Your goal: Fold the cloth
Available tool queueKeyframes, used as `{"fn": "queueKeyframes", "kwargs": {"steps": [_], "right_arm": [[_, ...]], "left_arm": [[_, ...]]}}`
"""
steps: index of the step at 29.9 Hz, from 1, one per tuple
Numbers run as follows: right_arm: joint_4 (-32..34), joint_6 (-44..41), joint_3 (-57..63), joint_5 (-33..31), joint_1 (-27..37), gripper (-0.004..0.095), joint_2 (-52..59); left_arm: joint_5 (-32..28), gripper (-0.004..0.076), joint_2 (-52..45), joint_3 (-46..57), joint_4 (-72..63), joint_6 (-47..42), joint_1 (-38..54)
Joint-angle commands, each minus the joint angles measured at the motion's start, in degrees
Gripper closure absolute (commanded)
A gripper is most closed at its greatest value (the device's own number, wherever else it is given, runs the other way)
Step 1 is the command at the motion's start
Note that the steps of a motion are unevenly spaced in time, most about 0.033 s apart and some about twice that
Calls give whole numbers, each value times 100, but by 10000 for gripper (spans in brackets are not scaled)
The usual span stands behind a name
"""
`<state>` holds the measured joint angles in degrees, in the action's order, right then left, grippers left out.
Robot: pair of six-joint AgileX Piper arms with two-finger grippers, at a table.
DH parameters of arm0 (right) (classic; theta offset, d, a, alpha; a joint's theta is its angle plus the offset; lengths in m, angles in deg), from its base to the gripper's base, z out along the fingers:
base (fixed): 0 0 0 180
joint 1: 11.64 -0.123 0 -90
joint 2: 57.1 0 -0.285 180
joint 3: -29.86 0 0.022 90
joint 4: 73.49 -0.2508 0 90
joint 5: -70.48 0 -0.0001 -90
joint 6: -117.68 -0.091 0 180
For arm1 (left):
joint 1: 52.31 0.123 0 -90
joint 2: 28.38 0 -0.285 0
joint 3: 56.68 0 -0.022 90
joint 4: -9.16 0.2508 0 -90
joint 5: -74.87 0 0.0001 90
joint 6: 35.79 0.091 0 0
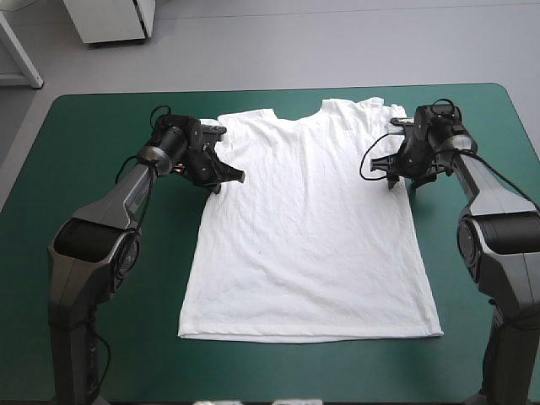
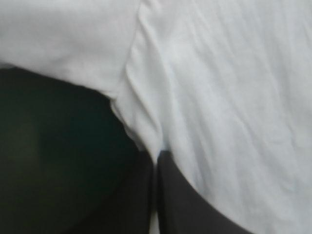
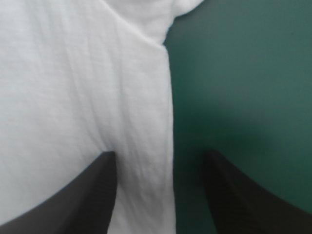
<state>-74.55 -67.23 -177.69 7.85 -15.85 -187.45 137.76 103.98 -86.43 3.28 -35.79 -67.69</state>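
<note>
**High view: T-shirt flat on counter, an end effector at each underarm**

High view. White T-shirt [image 1: 308,228] lies spread flat at the middle of the counter [image 1: 101,135], on the teal-green cover. Collar toward the far edge, hem toward the near edge. Light wrinkles across the body. Both short sleeves sit at the far corners, beside the arms.

Left end effector [image 1: 229,179] is low at the shirt's left side, just under the left sleeve. Left wrist view: its black fingers [image 2: 185,200] meet at the middle, with a thin sliver of white cloth caught between them. They are clamped on the T-shirt at the underarm, where the sleeve joins the side edge. Bare cover lies to the outside.

Right end effector [image 1: 403,186] is low at the shirt's right side, just under the right sleeve. Right wrist view: its black fingers [image 3: 92,195] stand well apart. The shirt's right side edge runs between them. One finger is over white cloth, the other over bare teal-green cover.
</note>
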Motion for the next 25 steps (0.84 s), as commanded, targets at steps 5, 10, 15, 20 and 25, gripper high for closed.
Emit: {"fn": "queueKeyframes", "kwargs": {"steps": [5,10,15,20,25], "right_arm": [[57,-326,-164,-4,-184,417,-3],[106,-398,-164,-101,-481,711,-183],[149,-548,-175,-201,-505,925,-176],[357,-548,-197,-343,-505,925,104],[452,-522,-196,-293,-505,925,755]], "left_arm": [[-106,734,-157,-49,-274,0,-49],[-88,734,-157,-49,-274,0,-49],[6,734,-157,-49,-274,0,-49],[34,734,-227,-243,-251,0,-49],[96,734,-583,-854,-82,0,-49]]}}
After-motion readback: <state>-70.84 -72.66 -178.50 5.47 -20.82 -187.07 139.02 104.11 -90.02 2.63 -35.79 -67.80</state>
